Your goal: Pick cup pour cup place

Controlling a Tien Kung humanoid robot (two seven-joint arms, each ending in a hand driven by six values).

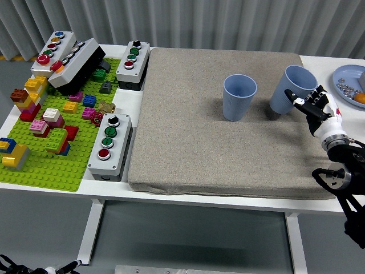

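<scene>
The robot's right hand [315, 108]: black fingers [300, 101] with white segments (one small red mark), a white cylindrical wrist, black jointed arm below.

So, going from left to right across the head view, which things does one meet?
Green brick baseplate → grey button box with four buttons → grey fabric mat → upright blue cup → tilted blue cup → right hand → blue plate.

R hand [312, 107] w/ tilted cup [290, 90], second cup [239, 97] beside
</scene>
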